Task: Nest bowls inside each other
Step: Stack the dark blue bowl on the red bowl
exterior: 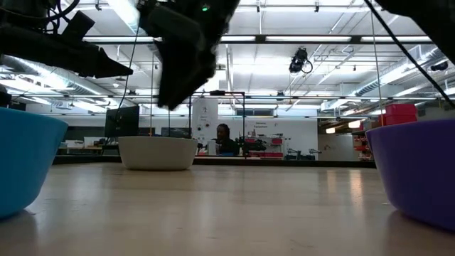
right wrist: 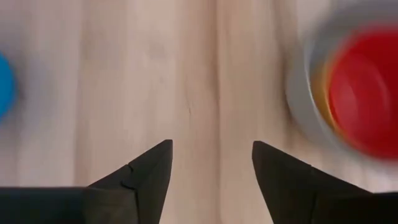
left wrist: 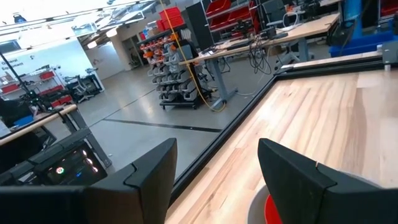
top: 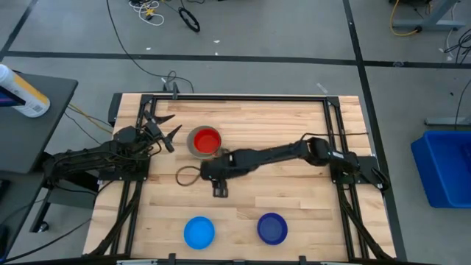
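A red bowl (top: pixel 207 140) sits nested inside the grey bowl (top: pixel 193 144) at the table's middle left. A thin yellow rim (right wrist: pixel 318 93) shows between them. The bright light blue bowl (top: pixel 199 232) and the dark blue bowl (top: pixel 272 228) stand apart on their bases near the front edge. My right gripper (top: pixel 216 173) hangs open above bare wood just in front of the grey bowl, with nothing between its fingers (right wrist: pixel 149 171). My left gripper (top: pixel 165 129) stands open and level at the table's left side, beside the grey bowl (left wrist: pixel 258 208).
Black frame rails run along the table's left and right sides (top: pixel 335 125). Bare wood lies between the nested bowls and the two blue bowls. In the low view the light blue bowl (exterior: pixel 21 163) and the dark blue bowl (exterior: pixel 419 171) flank the grey bowl (exterior: pixel 158 152).
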`<state>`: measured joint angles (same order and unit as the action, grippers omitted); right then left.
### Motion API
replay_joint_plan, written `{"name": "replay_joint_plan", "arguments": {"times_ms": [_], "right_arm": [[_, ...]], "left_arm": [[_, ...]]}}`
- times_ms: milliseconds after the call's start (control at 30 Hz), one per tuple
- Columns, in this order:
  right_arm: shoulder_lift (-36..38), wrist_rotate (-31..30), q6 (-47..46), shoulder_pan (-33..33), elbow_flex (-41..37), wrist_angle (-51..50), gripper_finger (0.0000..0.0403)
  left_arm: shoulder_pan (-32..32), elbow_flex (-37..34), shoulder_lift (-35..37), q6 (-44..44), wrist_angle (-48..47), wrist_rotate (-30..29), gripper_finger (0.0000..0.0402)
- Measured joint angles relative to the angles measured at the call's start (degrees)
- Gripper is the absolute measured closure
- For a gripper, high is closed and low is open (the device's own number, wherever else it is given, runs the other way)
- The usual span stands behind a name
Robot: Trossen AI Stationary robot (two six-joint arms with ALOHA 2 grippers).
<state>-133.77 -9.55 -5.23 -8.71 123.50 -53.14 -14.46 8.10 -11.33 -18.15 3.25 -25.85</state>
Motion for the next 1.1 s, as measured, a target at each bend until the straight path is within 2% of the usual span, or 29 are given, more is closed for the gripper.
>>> {"name": "replay_joint_plan", "arguments": {"times_ms": [200, 533, 800, 900, 967, 1100], "right_arm": [[1.16, -8.24, -11.54, -4.93, 0.0, -13.14, 0.0161], [2.86, -10.0, -30.34, -13.92, -0.03, -25.0, 0.0169], [4.06, -14.13, -43.34, -21.65, -0.89, -33.19, 0.0174], [4.1, -15.65, -45.34, -23.79, -3.31, -32.1, 0.018], [4.14, -18.22, -43.67, -24.94, -4.91, -27.6, 0.0186], [4.15, -24.95, -28.96, -26.3, -8.0, -2.66, 0.02]], "left_arm": [[0.0, 0.0, 0.0, 0.37, 0.0, 0.2, 0.0169], [0.0, 0.0, 0.0, 0.72, 0.02, 0.81, 0.0169], [0.0, 0.0, 0.0, 1.49, 0.26, 2.04, 0.0169], [0.0, 0.0, 0.0, 1.95, 0.41, 3.6, 0.0169], [0.0, 0.0, 0.0, 2.71, 0.36, 4.62, 0.0169], [0.0, 0.0, 0.0, 4.11, 0.31, 7.25, 0.0169]]}}
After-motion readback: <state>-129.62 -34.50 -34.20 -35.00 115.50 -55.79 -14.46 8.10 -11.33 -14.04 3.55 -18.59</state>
